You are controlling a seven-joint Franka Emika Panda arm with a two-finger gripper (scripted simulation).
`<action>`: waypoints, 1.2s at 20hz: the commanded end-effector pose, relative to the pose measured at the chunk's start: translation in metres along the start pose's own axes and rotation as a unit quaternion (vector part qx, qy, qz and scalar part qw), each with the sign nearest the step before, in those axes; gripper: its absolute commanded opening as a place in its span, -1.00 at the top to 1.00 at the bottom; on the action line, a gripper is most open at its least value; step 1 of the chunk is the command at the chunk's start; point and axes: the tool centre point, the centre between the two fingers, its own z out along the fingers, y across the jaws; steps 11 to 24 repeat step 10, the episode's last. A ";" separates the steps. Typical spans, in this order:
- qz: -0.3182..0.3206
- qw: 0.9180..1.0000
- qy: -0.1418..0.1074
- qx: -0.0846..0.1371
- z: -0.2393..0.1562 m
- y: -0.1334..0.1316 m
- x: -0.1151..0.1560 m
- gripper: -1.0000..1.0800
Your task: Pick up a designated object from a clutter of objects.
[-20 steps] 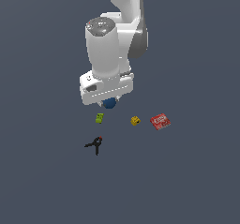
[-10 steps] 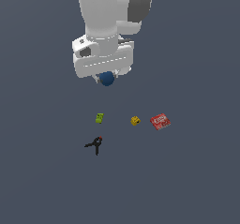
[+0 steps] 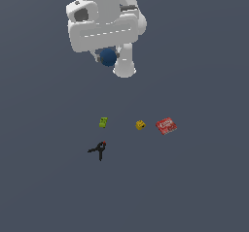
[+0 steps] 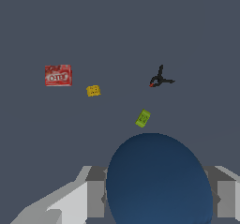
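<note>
1. Since the earlier pictures, the gripper (image 3: 108,57) and the blue ball (image 3: 108,57) are seen to have been carried upward in the exterior view, from just above the green block (image 3: 103,122) to a position well apart from it; the four items on the floor are found in unchanged places.
2. The jaws are closed against the blue ball, which is held between grey fingers (image 4: 91,197) on either side, as shown in the wrist view; the ball (image 4: 158,181) fills the near part of that picture.
3. The ball is held in the air under the white wrist housing, well clear of the dark floor (image 3: 204,187) and of all other clutter.
4. The pick is judged essentially done: the designated object is grasped and lifted. At most a little further lifting or holding steady is judged to remain.
5. Left on the floor are the green block, the yellow block (image 3: 140,125), the red box (image 3: 166,125) and the black clamp (image 3: 99,150), whose red tip is visible.
6. White printing is seen on the red box (image 4: 58,75) in the wrist view, but the letters are too small and blurred to be read with confidence.
7. No brand or writing is made out on the ball, the blocks, the clamp or the arm.
</note>
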 end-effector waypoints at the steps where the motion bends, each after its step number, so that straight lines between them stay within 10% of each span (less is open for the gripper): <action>1: 0.000 1.000 0.000 0.000 -0.013 -0.001 -0.005 1.00; 24: 0.000 1.000 0.000 0.000 -0.033 -0.002 -0.011 1.00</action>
